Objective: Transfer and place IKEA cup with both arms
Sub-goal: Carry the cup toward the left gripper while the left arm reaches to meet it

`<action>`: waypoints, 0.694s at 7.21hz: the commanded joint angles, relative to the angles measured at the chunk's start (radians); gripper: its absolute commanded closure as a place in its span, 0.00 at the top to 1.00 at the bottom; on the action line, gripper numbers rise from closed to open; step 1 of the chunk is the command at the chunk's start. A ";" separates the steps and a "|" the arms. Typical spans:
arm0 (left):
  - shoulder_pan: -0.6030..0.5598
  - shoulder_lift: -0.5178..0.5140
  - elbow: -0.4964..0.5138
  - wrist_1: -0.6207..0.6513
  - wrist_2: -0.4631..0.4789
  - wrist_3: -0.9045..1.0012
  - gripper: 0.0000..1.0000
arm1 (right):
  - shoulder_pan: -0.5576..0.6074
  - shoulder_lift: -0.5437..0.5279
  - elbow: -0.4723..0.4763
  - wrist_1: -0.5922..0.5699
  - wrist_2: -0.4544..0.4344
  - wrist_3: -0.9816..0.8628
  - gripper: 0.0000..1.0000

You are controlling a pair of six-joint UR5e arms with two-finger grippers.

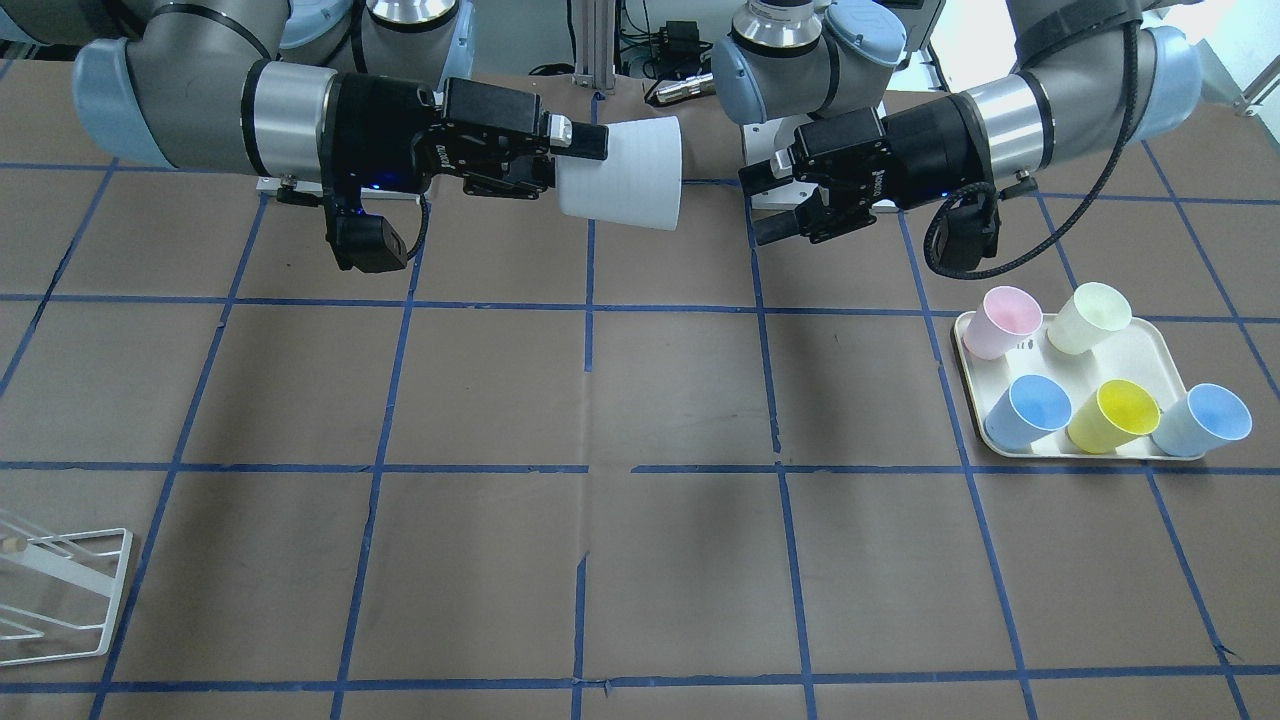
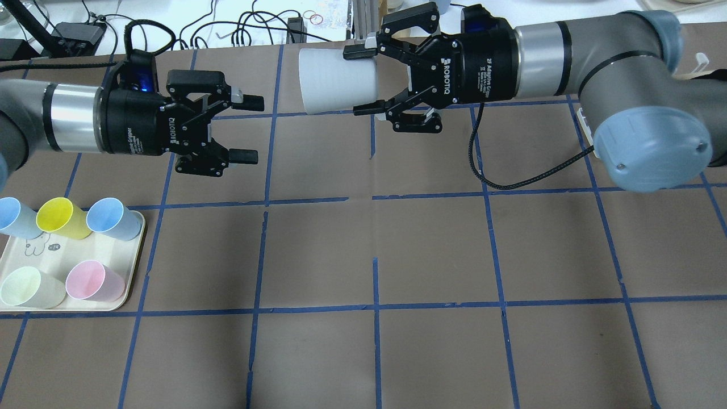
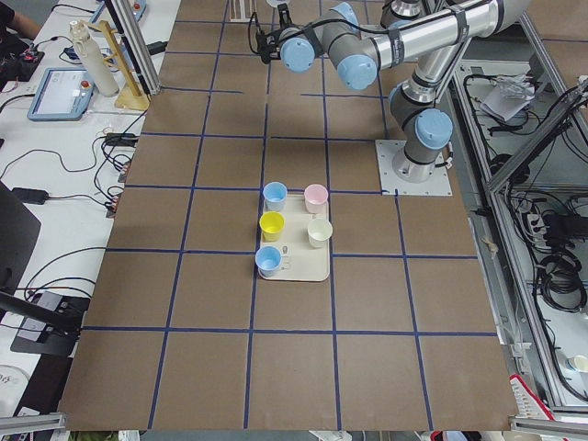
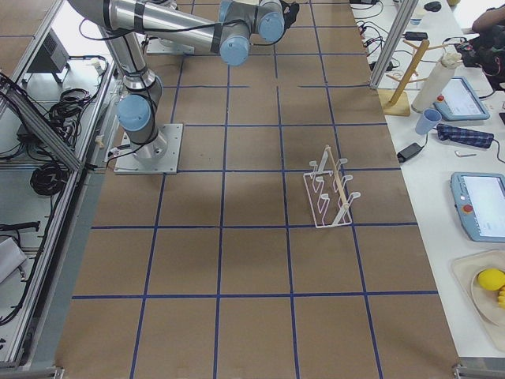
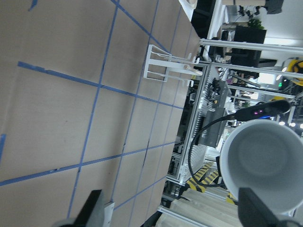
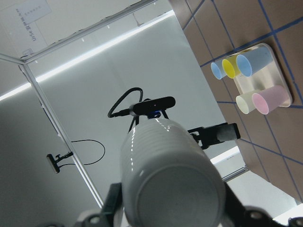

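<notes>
The IKEA cup (image 2: 332, 88), pale grey and ribbed, is held on its side in the air over the table's far middle. My right gripper (image 2: 363, 80) is shut on its base end, a finger on each side. It also shows in the front view (image 1: 630, 175) with the right gripper (image 1: 570, 165). The cup's mouth faces my left gripper (image 2: 250, 128), which is open and empty a short gap away, fingers level with the cup. The left wrist view shows the cup's open mouth (image 5: 265, 165) ahead, to one side. The right wrist view shows its base (image 6: 173, 189).
A cream tray (image 2: 51, 250) at the table's left front holds several coloured cups: two light blue, one yellow (image 2: 59, 217), one pink, one pale yellow-green. A white wire rack (image 1: 60, 590) stands at the right end. Blue tape lines grid the brown table.
</notes>
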 commanded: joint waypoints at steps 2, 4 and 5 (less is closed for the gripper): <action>-0.015 -0.003 -0.040 -0.001 -0.163 0.004 1.00 | 0.000 0.001 0.028 0.005 0.057 0.003 0.00; -0.026 -0.016 -0.040 0.003 -0.212 0.006 1.00 | 0.006 0.000 0.030 0.005 0.058 0.006 0.00; -0.059 -0.016 -0.038 0.010 -0.244 0.004 1.00 | 0.012 0.000 0.028 0.005 0.057 0.008 0.00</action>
